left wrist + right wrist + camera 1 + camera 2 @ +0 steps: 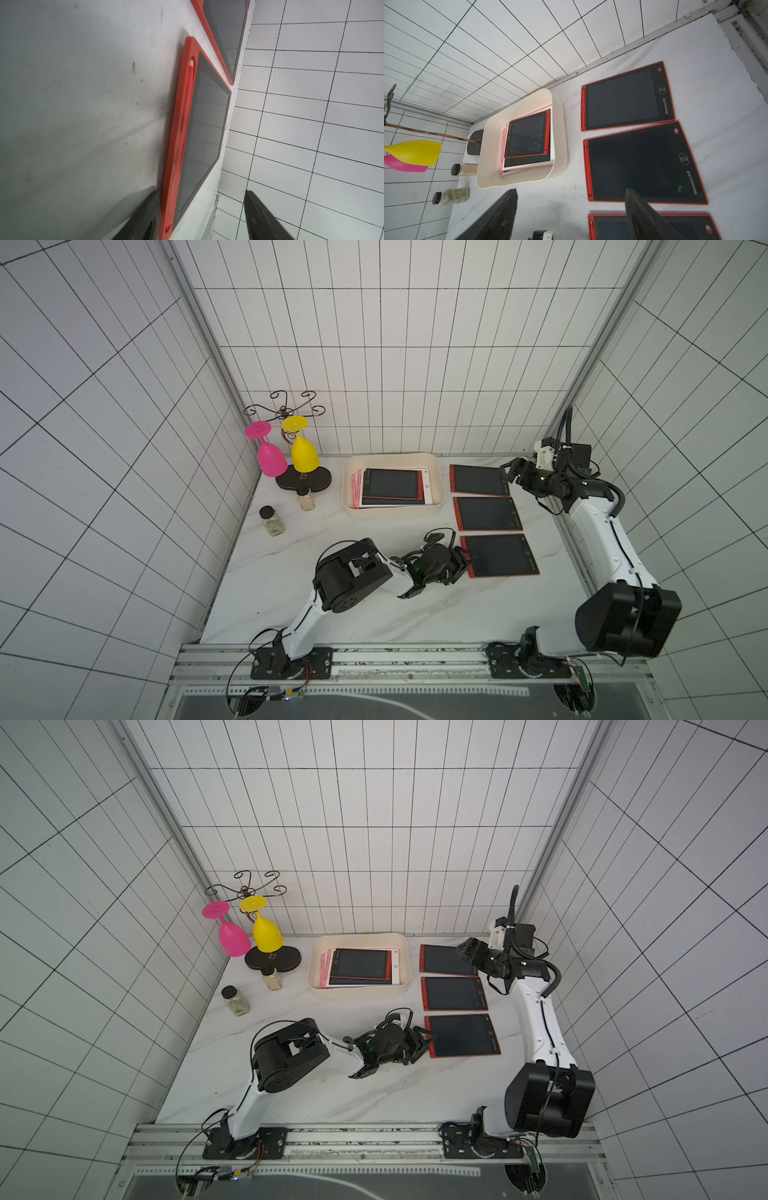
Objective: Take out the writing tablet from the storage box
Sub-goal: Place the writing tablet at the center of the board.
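Note:
The cream storage box (395, 512) (357, 992) (492, 158) sits at the back middle of the table. It holds a stack of writing tablets with a red-framed one (392, 484) (527, 135) on top. Three red tablets lie flat in a column to its right: far (480, 480), middle (488, 513) and near (500, 556) (199, 135). My left gripper (463, 562) (203, 218) is open, its fingers on either side of the near tablet's left edge, and the tablet rests on the table. My right gripper (512, 472) (571, 216) hovers open and empty over the far tablet's right end.
A wire rack on a dark base (303, 481) stands at the back left with a pink glass (270, 458) and a yellow glass (304, 452) hanging upside down. Two small jars (272, 521) (306, 498) stand near it. Tiled walls close in three sides.

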`<state>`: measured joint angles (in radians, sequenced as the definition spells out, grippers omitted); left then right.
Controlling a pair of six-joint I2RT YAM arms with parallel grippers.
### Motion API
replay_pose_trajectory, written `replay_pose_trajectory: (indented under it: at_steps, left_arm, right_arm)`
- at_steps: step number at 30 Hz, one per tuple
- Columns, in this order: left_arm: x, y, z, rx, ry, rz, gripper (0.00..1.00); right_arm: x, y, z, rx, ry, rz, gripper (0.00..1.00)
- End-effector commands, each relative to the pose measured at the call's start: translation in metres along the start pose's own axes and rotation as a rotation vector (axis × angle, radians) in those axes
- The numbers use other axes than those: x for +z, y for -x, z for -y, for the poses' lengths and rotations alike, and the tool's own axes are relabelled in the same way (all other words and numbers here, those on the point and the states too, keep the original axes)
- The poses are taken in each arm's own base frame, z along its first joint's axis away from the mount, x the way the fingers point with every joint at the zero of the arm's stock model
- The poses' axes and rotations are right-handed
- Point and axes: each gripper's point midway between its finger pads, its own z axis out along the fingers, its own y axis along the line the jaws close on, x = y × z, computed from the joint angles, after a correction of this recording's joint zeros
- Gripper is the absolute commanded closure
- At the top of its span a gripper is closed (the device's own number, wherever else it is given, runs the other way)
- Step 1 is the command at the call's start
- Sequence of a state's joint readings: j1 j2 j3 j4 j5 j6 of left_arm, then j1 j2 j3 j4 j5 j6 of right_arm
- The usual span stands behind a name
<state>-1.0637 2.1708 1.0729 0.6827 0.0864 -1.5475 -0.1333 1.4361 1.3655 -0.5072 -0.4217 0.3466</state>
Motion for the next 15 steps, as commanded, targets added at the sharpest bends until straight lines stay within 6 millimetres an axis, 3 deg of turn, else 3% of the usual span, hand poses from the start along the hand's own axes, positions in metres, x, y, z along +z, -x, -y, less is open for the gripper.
replay_pose_trajectory:
  at_steps: [1,5,9,15]
  left_arm:
    - [-0.011,0.003,0.005,0.051,0.055,0.033,0.25]
    - [-0.020,0.009,0.014,0.119,0.116,0.065,0.16]
    - [-0.029,0.017,0.024,0.180,0.149,0.093,0.16]
    - [-0.063,0.052,0.052,0.329,0.214,0.157,0.12]
  right_arm:
    - [0.004,-0.009,0.012,0.002,-0.017,-0.017,0.17]
    - [0.005,-0.010,0.014,-0.001,-0.031,-0.014,0.17]
    - [0.004,-0.009,0.015,-0.006,-0.036,-0.012,0.17]
    - [0.008,-0.012,0.020,-0.006,-0.055,-0.025,0.17]
